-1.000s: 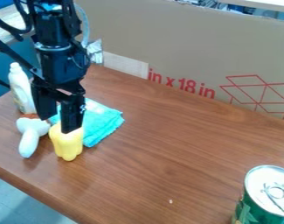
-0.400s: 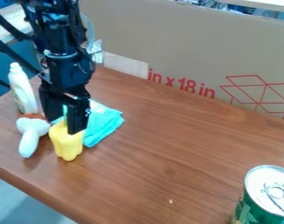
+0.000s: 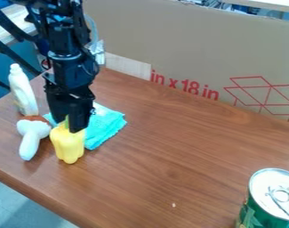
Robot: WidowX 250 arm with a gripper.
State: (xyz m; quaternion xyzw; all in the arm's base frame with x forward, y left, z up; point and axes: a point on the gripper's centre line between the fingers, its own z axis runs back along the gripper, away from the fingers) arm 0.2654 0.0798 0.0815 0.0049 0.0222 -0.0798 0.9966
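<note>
Yellow pepper (image 3: 68,147) upright on the tabletop (image 3: 170,164) beside a turquoise cloth (image 3: 106,127), under a gripper (image 3: 70,126) narrow at the stem (image 3: 67,122), secure hold impossible to tell; best centred squarely and squeezed evenly before any lift.

A yellow bell pepper (image 3: 67,144), smooth and glossy-looking, is standing upright on the desk (image 3: 164,164), its stem end pointing up. Its body is tapering toward a lobed, rounded bottom, and a bit of green stem is showing at the top, where the end effector (image 3: 70,125) is partly covering it. The pepper is sitting just beside the teal cloth (image 3: 105,128), at its near left edge as the camera is seeing it; whether the two are touching is staying unclear. Its visible skin is looking whole.
</note>
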